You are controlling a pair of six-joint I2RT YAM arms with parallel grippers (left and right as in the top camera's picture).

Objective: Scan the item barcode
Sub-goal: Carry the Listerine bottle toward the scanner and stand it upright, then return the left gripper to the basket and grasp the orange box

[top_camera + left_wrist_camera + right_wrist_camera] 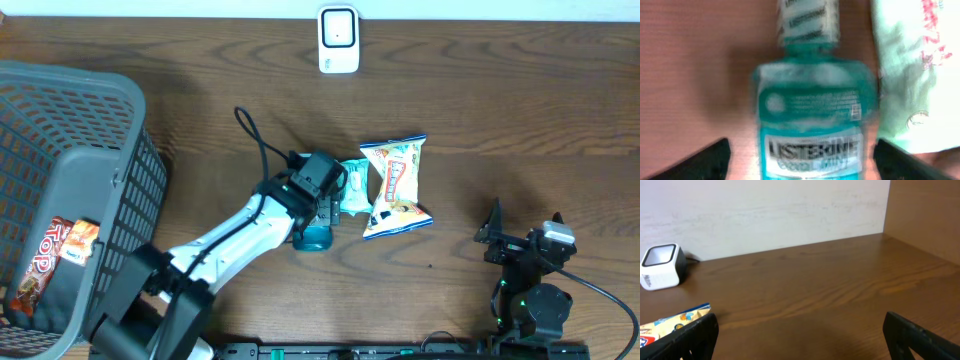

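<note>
Presently logging left gripper (pixel 802 162) poised right over bottle (pixel 810 100), fingers (pixel 705 160) spread wide to either side of its body, clamped on nothing. Finding bottle flat on table (pixel 690 75), label up, squarely between those fingers. Reading its long axis as running straight ahead from the gripper, cap at the far end, base nearest the palm. Placing packet (pixel 910 75) just off the right finger, close beside bottle; touching or not, cannot tell. Placing scanner (pixel 338 40) farther ahead, past the cap end, well apart.

Judging left arm by far the nearer. Noting right gripper (pixel 801 330) well off to the right of bottle, fingers likewise apart, nothing between them. Judging the coming move as a pull back from bottle, leaving it lying on the table. Cannot make out a barcode from here; label print too blurred.

Tallying:
- one bottle
- one packet
- one snack bag (pixel 395 187), just beyond packet
- one scanner
- one basket (pixel 70 120), back and to the left of left gripper
- two wrapped bars (pixel 40 262) inside basket, as far as can be told
- two grippers, both empty
</note>
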